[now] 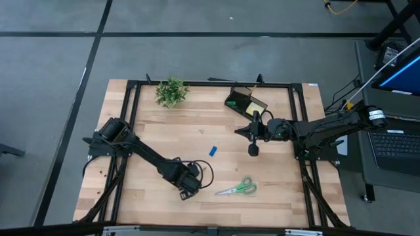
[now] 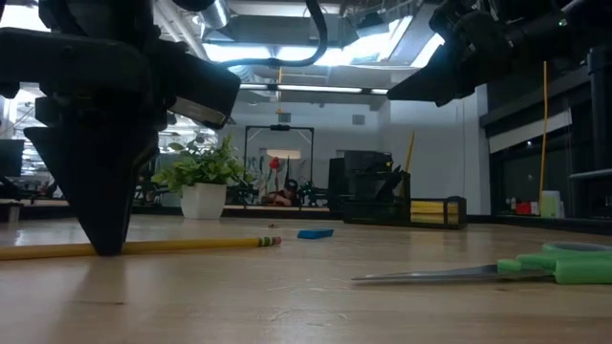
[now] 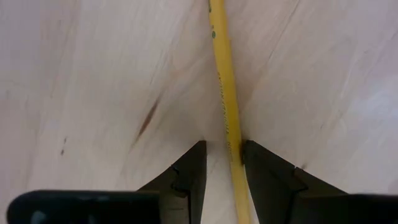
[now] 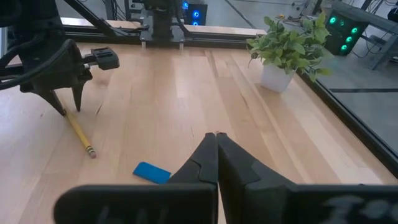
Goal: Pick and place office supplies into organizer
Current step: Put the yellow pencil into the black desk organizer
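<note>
A yellow wooden pencil (image 3: 221, 74) lies flat on the table near its near edge, eraser end toward the middle (image 2: 271, 241). My left gripper (image 3: 222, 149) is open and points down over the pencil's middle, one finger on each side. Green-handled scissors (image 1: 239, 189) lie flat to its right. A blue eraser (image 1: 213, 151) lies at mid-table. The black organizer (image 1: 244, 101) stands at the far edge with a yellow pad (image 2: 430, 210) in its tray. My right gripper (image 1: 253, 149) is shut and hangs above the table between organizer and eraser, holding nothing. My left gripper comes at the pencil from above, its fingers across the shaft near the middle. One finger (image 3: 264, 171) stands right against the shaft (image 3: 235, 155); the other (image 3: 189, 171) is apart from it. I cannot tell whether the near finger touches. The pencil lies flat on the table.
A potted plant (image 1: 170, 92) stands at the far left corner of the wooden top. A black frame (image 1: 197, 82) runs along the far and side edges. Bare wood lies between the eraser and the organizer.
</note>
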Controlling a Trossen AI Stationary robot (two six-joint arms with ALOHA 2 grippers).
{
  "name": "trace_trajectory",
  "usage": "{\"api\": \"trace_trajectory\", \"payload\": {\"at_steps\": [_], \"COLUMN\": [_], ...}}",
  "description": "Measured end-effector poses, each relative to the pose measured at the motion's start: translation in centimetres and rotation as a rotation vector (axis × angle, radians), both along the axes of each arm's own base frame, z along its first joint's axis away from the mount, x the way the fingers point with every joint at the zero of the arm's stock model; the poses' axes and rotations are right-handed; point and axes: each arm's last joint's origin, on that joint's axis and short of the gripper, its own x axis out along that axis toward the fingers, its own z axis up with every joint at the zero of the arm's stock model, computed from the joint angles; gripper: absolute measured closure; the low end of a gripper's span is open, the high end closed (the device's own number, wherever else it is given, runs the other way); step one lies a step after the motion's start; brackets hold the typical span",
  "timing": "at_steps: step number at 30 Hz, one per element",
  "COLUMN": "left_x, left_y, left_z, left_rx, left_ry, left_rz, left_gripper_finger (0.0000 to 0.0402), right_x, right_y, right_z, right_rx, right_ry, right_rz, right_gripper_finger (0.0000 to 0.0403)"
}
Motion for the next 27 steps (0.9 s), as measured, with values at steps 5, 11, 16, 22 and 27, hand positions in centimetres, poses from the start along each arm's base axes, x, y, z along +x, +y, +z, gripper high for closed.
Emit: {"api": "trace_trajectory", "payload": {"at_steps": [5, 11, 16, 22, 27], "left_x": [0.07, 0.08, 0.07, 0.10, 0.10], "left_y": [0.42, 0.56, 0.56, 0.53, 0.54], "left_z": [-0.06, -0.08, -0.12, -0.14, -0.16], "left_rx": [0.007, 0.018, 0.024, 0.022, 0.022], "left_ry": [0.012, 0.017, 0.018, 0.014, 0.015], "left_rz": [-0.008, -0.052, -0.072, -0.080, -0.079], "left_gripper_finger": [0.0300, 0.0300, 0.0301, 0.0325, 0.0357], "right_x": [0.00, 0.00, 0.00, -0.01, -0.02], "right_y": [0.00, -0.01, 0.00, 0.01, 0.01], "right_z": [0.00, 0.00, 0.00, -0.04, -0.07], "right_rx": [0.001, 0.002, 0.002, 0.025, 0.028], "right_ry": [-0.001, -0.001, -0.001, 0.000, 0.003], "right_rz": [0.000, -0.001, 0.000, -0.006, -0.007], "right_gripper_finger": [0.0400, 0.0400, 0.0400, 0.0396, 0.0383]}}
